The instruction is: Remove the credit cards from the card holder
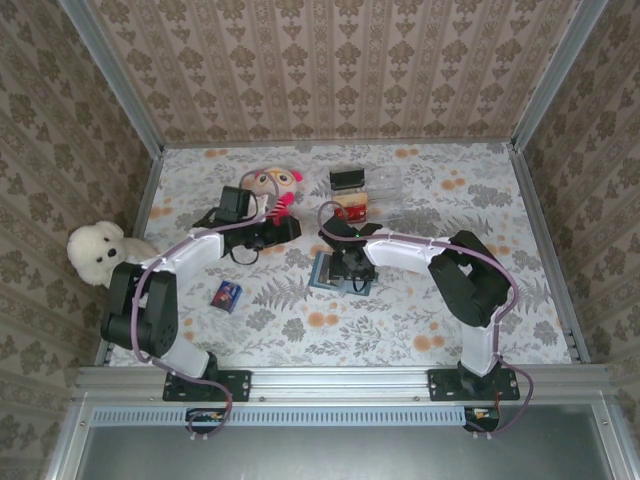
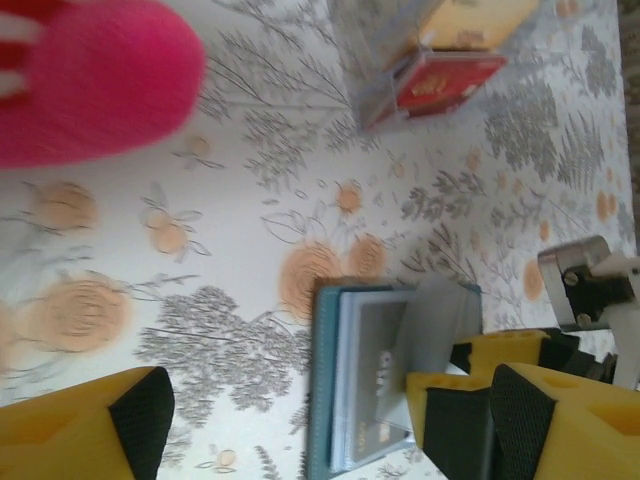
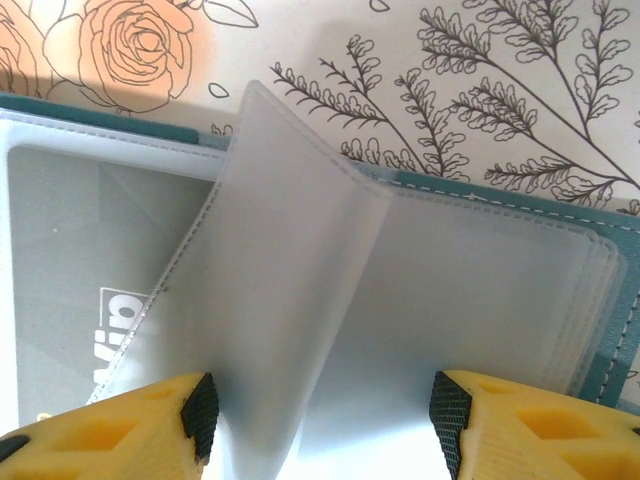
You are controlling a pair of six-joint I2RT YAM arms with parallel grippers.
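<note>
- right tool (image 3: 325, 420): spread, one black pad on each side of a raised sleeve leaf (image 3: 290, 260); it is not visibly clamping the leaf.
- the leaf is thin, clear plastic and looks floppy and slick. pinching it would probably only turn a page, not free a card.
- beside the leaf, the left pocket holds a grey card (image 3: 90, 260) with pale print. it is likely light, stiff and slippery, kept in by the snug pocket. best taken by an edge at the pocket mouth and slid out flat. i cannot tell which side the mouth faces.
- the card holder (image 2: 345, 380) lies open at the middle of the worktop (image 1: 300, 330), near side of the clear tray (image 2: 365, 95). it looks light enough to drag along with a card unless its teal cover is pinned.
- left tool (image 2: 330, 415): spread wide and pinching nothing, just left of the holder, well placed to pin it.
- count: one holder and two tools. one card shows inside the holder; i cannot tell if more sit behind the leaves. in the tray are one red card (image 2: 440, 80) and one orange-gold card (image 2: 480, 18).
</note>
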